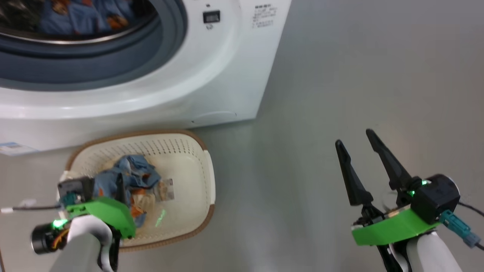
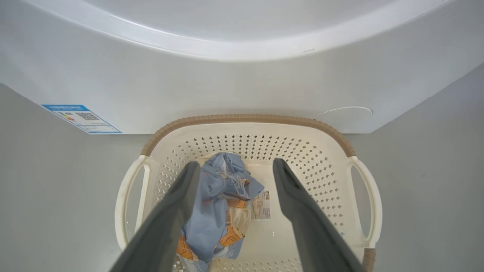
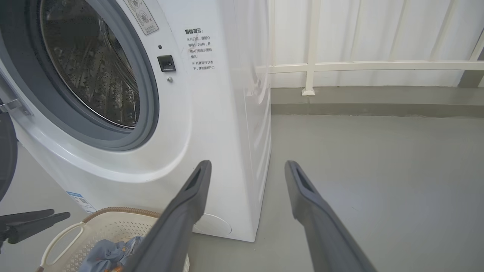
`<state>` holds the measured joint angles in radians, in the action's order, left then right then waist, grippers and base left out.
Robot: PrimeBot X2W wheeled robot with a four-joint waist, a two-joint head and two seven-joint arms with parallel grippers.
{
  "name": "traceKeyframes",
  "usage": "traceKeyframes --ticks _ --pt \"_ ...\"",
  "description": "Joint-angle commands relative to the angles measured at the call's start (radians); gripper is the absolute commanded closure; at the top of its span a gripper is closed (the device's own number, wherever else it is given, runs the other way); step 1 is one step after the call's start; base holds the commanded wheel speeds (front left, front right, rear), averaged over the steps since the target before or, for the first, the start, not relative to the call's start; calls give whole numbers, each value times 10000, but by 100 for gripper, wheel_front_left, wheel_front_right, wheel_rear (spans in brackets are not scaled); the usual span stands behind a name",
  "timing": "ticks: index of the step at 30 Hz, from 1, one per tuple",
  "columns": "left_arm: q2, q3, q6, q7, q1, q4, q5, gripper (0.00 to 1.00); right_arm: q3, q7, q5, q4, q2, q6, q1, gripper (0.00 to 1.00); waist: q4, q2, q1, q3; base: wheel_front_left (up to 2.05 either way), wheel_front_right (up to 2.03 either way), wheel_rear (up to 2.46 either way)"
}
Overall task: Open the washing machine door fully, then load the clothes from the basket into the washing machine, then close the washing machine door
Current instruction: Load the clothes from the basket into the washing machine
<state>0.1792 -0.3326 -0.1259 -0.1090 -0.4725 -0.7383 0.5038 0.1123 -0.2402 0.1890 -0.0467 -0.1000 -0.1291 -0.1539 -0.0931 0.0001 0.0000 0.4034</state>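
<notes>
Left wrist view: left gripper [image 2: 235, 163], jaws wide apart, above clothes [image 2: 211, 204] in basket [image 2: 245, 118]; right gripper [image 1: 353, 136] also spread, empty, over floor [image 1: 378, 75].

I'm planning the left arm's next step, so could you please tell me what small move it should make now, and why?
Probably lower the left gripper straight down into the basket and close on the clothes. Its jaws hang open over the blue pile with nothing held, and the washing machine stands behind the basket with its opening uncovered.
</notes>
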Motion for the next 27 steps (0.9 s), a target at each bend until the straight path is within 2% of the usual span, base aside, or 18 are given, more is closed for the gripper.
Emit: traceKeyframes --ticks 1,11,18,27 --pt "323 271 74 74 -477 -341 79 0 297 -119 164 -167 -46 -16 -287 0 -633 -1 0 1272 0 0 0" --pt "654 239 168 368 -2243 -2483 -5 0 569 -210 547 -101 90 -16 -1253 0 -1369 -1 0 2777 0 0 0" --pt "1204 148 -82 721 -3284 -3539 -209 0 803 -214 809 -256 266 -16 -1778 0 -1875 -1 0 3819 0 0 0" --pt "1791 -130 -438 1233 -4102 -4415 -525 0 956 -215 1027 -249 398 -16 -2173 0 -2139 -1 0 4606 0 0 0"
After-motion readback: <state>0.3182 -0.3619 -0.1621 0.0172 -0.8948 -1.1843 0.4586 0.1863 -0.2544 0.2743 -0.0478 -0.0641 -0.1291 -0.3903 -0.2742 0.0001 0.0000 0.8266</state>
